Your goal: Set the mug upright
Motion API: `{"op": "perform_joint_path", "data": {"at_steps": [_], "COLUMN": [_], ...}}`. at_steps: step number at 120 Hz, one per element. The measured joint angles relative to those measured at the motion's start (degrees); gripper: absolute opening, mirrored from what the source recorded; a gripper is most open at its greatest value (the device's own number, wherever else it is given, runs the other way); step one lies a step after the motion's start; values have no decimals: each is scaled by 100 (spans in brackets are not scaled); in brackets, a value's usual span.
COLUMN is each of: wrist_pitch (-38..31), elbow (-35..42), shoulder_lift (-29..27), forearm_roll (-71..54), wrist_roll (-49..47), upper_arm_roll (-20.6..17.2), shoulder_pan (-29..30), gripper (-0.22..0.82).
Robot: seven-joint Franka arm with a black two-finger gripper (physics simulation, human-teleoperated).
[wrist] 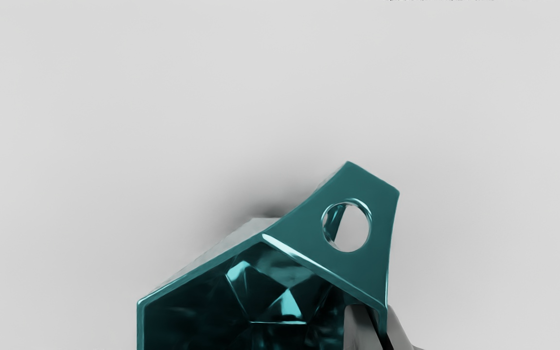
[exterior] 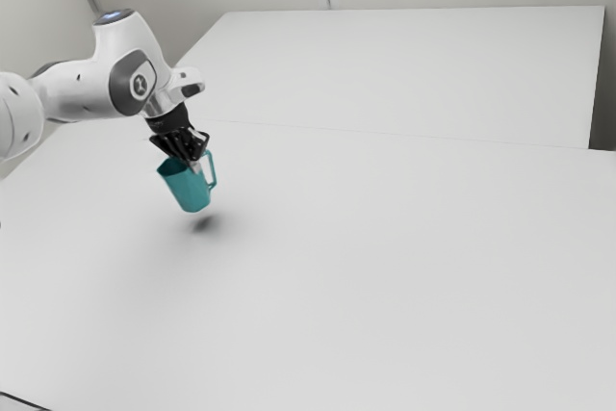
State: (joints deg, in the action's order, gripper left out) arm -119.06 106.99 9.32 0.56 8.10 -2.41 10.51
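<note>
Above the white table (exterior: 385, 267): I hold the teal mug (exterior: 191, 192) clear of the surface, toward the exterior view's left.
My claw (exterior: 195, 165): closed on the mug's wall near the rim, pinching it from both sides.
My fingers: one (wrist: 356, 330) reaches inside the mug, the other (wrist: 399, 330) lies against its outside, with the wall between them.
Mug's tilt: mouth upward, base down, but leaning; the mouth tips toward the exterior view's left and the base sits farther to its right.
Mug's shape: an angular rim, with a faceted, glossy, dark teal inside.
Handle (wrist: 379, 221): on the side toward the exterior view's right, joined at the rim close by my fingers; its top has a round hole.
Shadow (exterior: 204, 224): a soft dark patch on the table below the mug, apart from its base.
My arm (exterior: 82, 89): white, coming in from the exterior view's left.
</note>
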Motion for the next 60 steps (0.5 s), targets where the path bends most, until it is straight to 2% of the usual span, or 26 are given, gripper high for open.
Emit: {"op": "perform_joint_path", "data": {"at_steps": [34,60], "wrist_pitch": [-83,-106], "elbow": [841,1089], "shoulder_lift": [-615,-686], "forearm_roll": [-348,-388], "wrist_roll": [-1640,-2703], "upper_arm_roll": [-253,-528], "shoulder_pan": [-397,-419], "gripper": [-18,-18]}}
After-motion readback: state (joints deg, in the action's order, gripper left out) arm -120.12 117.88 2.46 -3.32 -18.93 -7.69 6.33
